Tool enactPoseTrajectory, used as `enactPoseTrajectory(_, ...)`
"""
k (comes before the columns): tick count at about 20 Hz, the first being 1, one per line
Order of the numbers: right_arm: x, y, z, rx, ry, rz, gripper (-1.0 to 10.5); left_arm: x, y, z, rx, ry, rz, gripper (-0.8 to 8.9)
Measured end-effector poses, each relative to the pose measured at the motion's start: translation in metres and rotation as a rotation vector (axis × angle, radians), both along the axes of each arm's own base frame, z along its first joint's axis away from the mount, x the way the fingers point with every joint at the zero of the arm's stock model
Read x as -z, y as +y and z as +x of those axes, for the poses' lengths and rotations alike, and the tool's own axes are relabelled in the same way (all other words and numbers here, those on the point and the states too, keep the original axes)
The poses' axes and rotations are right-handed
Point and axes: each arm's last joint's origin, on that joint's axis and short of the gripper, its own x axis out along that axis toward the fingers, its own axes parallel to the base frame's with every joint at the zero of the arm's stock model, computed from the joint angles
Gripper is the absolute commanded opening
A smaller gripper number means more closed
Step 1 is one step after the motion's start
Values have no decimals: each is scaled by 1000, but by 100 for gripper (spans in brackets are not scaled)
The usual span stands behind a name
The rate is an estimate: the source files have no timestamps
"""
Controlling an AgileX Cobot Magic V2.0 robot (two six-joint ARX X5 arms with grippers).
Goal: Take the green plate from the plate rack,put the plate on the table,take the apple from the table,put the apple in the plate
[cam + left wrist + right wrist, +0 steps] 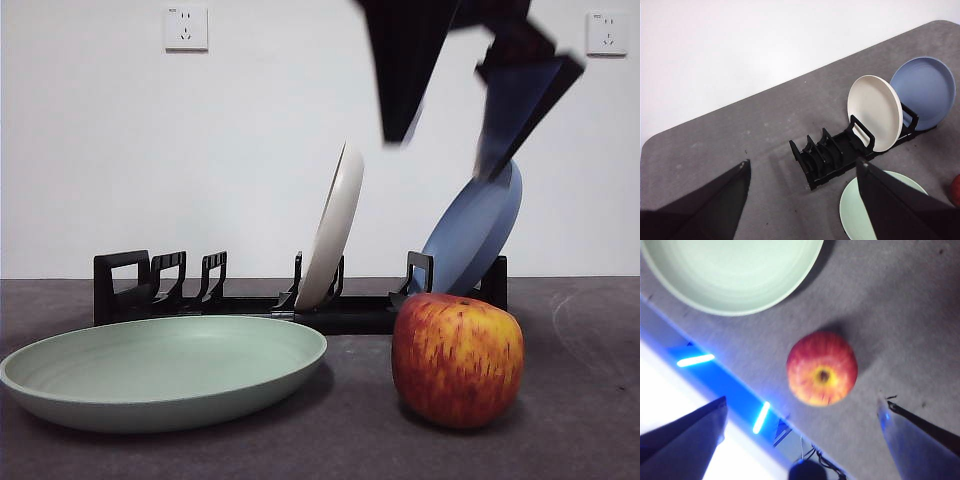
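Observation:
The green plate (pixel 165 370) lies flat on the table (pixel 580 430) at the front left, in front of the black plate rack (pixel 240 305). The apple (pixel 457 358) stands on the table to the plate's right, apart from it. My right gripper (pixel 445 158) hangs open and empty high above the apple; its wrist view looks straight down on the apple (pixel 822 367) between the spread jaws, with the green plate (pixel 735 275) beside it. My left gripper (pixel 803 162) is open and empty, high above the table, with the rack (pixel 832 155) and the green plate (pixel 855 212) in view.
A cream-white plate (pixel 333 228) and a blue plate (pixel 470 235) stand upright in the rack's right half; its left slots hold nothing. The table's front edge (pixel 740 390) runs close to the apple. White wall with two outlets (pixel 186 28) behind.

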Motion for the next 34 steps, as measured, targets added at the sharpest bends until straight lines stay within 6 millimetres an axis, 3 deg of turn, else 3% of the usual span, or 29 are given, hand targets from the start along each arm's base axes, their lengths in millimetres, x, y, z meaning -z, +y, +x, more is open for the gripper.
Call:
enactPoseTrajectory(10,73,-4,-2,12,-2,-64,500,0,1,-1,-1,-3,-2,355)
enactPoseTrajectory(17,86,-1,1,25,-18,5,495,0,1,-1,0,-3,-1,355)
enactPoseTrajectory(20,96,2,2,22,29,-9,317,0,1,-1,0,-3,-1,355)
enactPoseTrajectory(24,98,2,2,23,45,-19,-15,0,1,-1,3,-2,-2,355)
enactPoseTrajectory(28,80,3,2,21,66,-25,-16,0,1,-1,3,-2,-2,355)
enactPoseTrajectory(34,-11,38,3,-98,-37,343,-16,0,1,-1,3,-1,-3,355)
